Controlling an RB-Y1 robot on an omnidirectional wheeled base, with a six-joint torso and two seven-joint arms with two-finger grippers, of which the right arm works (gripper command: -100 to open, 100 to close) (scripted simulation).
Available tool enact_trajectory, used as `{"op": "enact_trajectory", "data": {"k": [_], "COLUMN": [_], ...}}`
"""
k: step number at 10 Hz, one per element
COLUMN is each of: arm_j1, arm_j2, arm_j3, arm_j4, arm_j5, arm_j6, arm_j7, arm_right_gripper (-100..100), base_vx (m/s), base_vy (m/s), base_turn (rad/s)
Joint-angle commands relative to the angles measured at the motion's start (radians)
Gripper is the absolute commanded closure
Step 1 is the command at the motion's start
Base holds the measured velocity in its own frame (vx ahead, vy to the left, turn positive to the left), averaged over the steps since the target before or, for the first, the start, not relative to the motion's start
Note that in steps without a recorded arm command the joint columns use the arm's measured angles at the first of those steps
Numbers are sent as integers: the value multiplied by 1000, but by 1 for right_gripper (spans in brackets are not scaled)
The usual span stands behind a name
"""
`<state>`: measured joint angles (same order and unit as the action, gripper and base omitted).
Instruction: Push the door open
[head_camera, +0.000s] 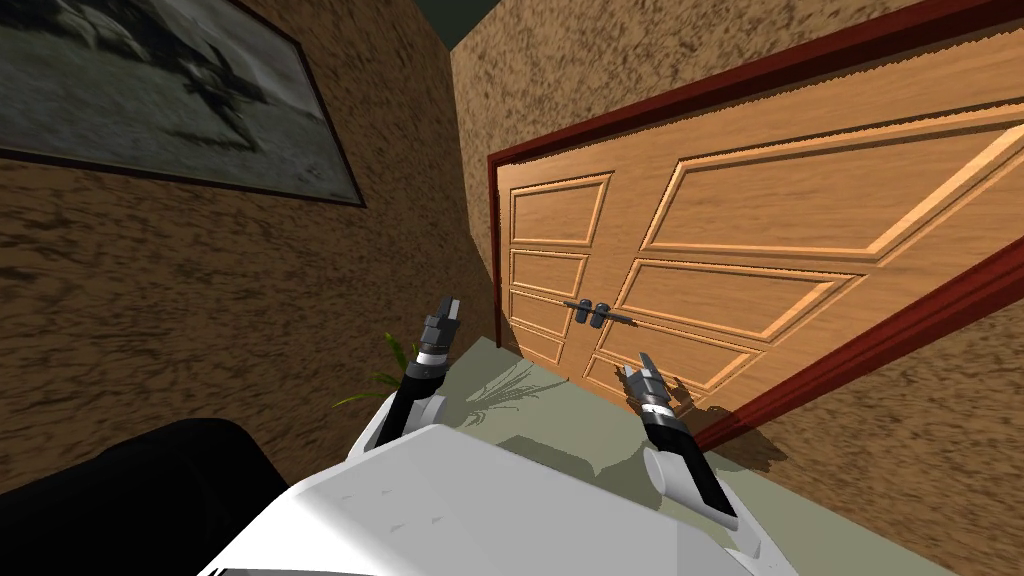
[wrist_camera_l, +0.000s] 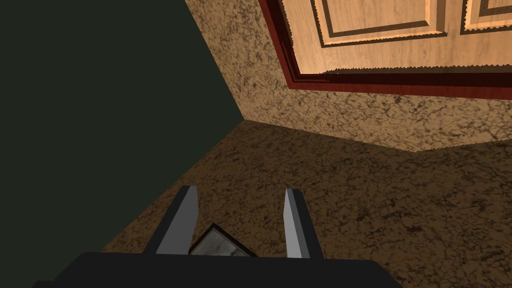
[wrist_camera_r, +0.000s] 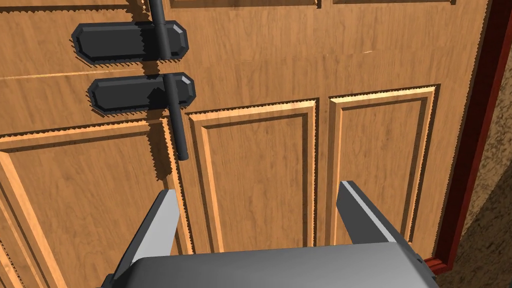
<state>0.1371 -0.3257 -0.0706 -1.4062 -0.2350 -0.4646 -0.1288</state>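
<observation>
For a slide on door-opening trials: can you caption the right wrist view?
Open right gripper faces the panelled wooden door, near its two dark handles and red frame.

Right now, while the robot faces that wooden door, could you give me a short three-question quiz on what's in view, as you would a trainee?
1. True or false: the right gripper is shut on a black lever handle.
2. The door frame is: A) white, B) dark red, C) green.
3. Fill in: on the wall to the robot's left hangs a framed ____.
Key: 1 false, its fingers stand open and hold nothing; 2 B; 3 picture.
</observation>
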Motion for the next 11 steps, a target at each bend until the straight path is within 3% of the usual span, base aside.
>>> {"op": "enact_trajectory", "data": {"k": [1, 5, 6, 11], "arm_j1": [-13, -71, -71, -125], "arm_j2": [-6, -55, -55, -99], "arm_j3": [-1, -9, -9, -17], "arm_j4": [28, 155, 163, 289], "arm_j5": [-4, -28, -28, -51], "arm_j6": [0, -11, -11, -22], "arm_j7": [-3, -24, -24, -45], "arm_right_gripper": [-100, -100, -100, -100], "base_vx": [64, 84, 73, 63], "base_vy": [8, 12, 6, 3], "base_turn": [17, 42, 16, 32]}}
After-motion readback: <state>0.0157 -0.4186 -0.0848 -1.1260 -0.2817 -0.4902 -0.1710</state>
